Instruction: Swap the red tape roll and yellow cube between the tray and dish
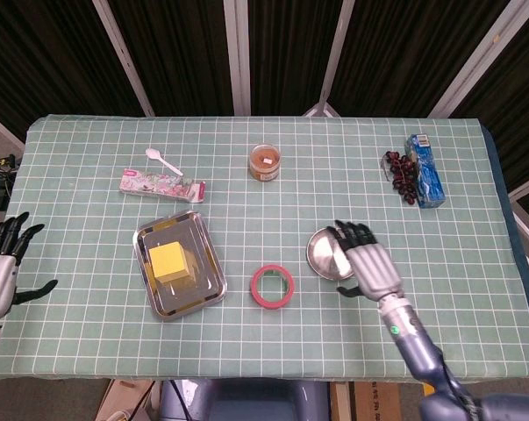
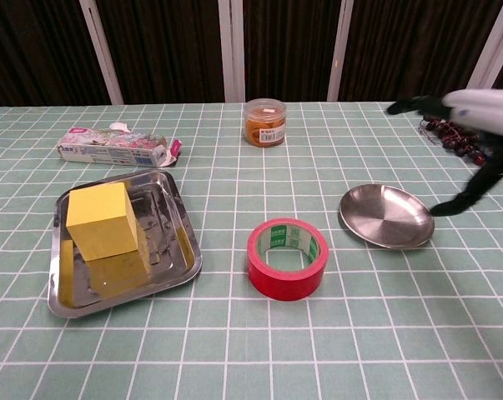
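Red tape roll (image 2: 286,259), a glossy ring with a green-printed white inner core, lies flat on the bench (image 1: 457,289) at lower centre of the chest view, between the tray (image 2: 169,271) and the dish (image 2: 385,217), touching neither. Inside the tray, a shiny rectangular steel pan with rounded corners, stands the yellow cube (image 2: 102,218), matte and sharp-edged, mirrored in the metal. The dish is a shallow round bowl of polished steel.

A green cloth with a white grid covers the bench. Along the top of the frame sit a clear lidded jar (image 2: 264,122) with orange contents, a flat printed packet (image 2: 111,147), a white plastic spoon (image 1: 163,160), a bunch of dark grapes (image 1: 400,174) and a blue box (image 1: 425,169) beside them.

The right hand (image 1: 367,262) hovers at the dish's right edge, fingers spread and holding nothing; its outline is blurred in the chest view. The left hand (image 1: 3,270) hangs at the far left, over the bench's left edge, fingers apart and seemingly holding nothing.
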You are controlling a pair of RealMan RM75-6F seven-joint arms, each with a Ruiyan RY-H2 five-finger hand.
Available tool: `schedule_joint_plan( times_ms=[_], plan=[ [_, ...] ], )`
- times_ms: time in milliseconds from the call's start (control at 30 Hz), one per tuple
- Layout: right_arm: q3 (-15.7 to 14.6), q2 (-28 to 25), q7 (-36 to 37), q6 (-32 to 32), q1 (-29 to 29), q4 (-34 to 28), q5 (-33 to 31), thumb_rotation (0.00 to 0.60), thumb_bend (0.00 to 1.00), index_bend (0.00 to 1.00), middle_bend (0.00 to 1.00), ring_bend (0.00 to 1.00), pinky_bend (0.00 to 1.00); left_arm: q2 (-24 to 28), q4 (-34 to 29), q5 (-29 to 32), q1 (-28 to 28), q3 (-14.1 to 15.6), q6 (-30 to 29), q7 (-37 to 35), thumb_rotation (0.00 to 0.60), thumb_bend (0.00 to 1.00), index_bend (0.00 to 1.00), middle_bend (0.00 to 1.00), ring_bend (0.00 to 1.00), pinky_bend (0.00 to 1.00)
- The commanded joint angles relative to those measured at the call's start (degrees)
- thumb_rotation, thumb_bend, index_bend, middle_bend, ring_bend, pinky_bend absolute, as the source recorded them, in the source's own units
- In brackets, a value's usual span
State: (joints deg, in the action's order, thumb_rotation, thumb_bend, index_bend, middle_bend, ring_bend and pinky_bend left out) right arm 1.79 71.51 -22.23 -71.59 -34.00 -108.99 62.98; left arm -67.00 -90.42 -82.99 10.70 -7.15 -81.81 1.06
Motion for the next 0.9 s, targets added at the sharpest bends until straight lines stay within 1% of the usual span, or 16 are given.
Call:
schedule_joint_plan(
  times_ms=[33, 133, 200, 400, 500, 567, 700, 900],
  plan=[
    [-6.36, -7.31, 8.29, -6.86, 9.06, -0.49, 8.43, 0.6, 0.0, 0.04, 0.0, 0.0, 0.04, 2.66, -5.72, 2.95, 6.05, -1.99, 9.79, 3.49, 0.6, 0.0, 0.16, 0.0, 0.0, 0.01],
    [-8.42, -8.18, 10.58, -10.48, 12.96, 1.76, 11.86, 0.6, 0.0, 0.04, 0.0, 0.0, 0.04, 3.84, -8.52, 7.05, 11.01, -3.35, 18.42, 5.97, 0.6, 0.0, 0.15, 0.0, 0.0, 0.01],
    [-9.08, -8.37, 12.27, -12.28, 14.9, 2.69, 13.49, 0.6, 0.0, 0.04, 0.0, 0.0, 0.04, 3.6, -9.14, 9.37, 13.96, -3.81, 23.06, 8.14, 0.6, 0.0, 0.15, 0.0, 0.0, 0.01],
    [-9.05, -8.55, 16.77, -14.84, 18.37, 5.21, 15.54, 0.6, 0.0, 0.04, 0.0, 0.0, 0.04, 0.88, -8.93, 14.77, 21.37, -4.14, 33.5, 12.61, 0.6, 0.0, 0.15, 0.0, 0.0, 0.01],
    [-8.6, -8.07, 18.69, -15.69, 19.61, 6.93, 16.72, 0.6, 0.0, 0.04, 0.0, 0.0, 0.04, -0.23, -8.43, 16.13, 24.08, -3.25, 36.01, 16.62, 0.6, 0.0, 0.14, 0.0, 0.0, 0.01],
    [-8.19, -7.94, 19.22, -15.45, 19.98, 7.5, 16.77, 0.6, 0.0, 0.04, 0.0, 0.0, 0.04, -1.02, -8.36, 16.9, 25.14, -2.77, 36.62, 18.22, 0.6, 0.0, 0.14, 0.0, 0.0, 0.01],
    [-7.27, -7.78, 19.22, -14.49, 20.56, 7.97, 16.13, 0.6, 0.0, 0.04, 0.0, 0.0, 0.04, -3.85, -6.82, 17.32, 26.44, -2.05, 36.73, 18.62, 0.6, 0.0, 0.14, 0.0, 0.0, 0.01],
    [-6.29, -7.6, 19.16, -12.92, 20.93, 8.01, 16.02, 0.6, 0.0, 0.04, 0.0, 0.0, 0.04, -6.68, -3.97, 17.47, 27.26, 0.07, 36.99, 19.59, 0.6, 0.0, 0.14, 0.0, 0.0, 0.01]
  ],
)
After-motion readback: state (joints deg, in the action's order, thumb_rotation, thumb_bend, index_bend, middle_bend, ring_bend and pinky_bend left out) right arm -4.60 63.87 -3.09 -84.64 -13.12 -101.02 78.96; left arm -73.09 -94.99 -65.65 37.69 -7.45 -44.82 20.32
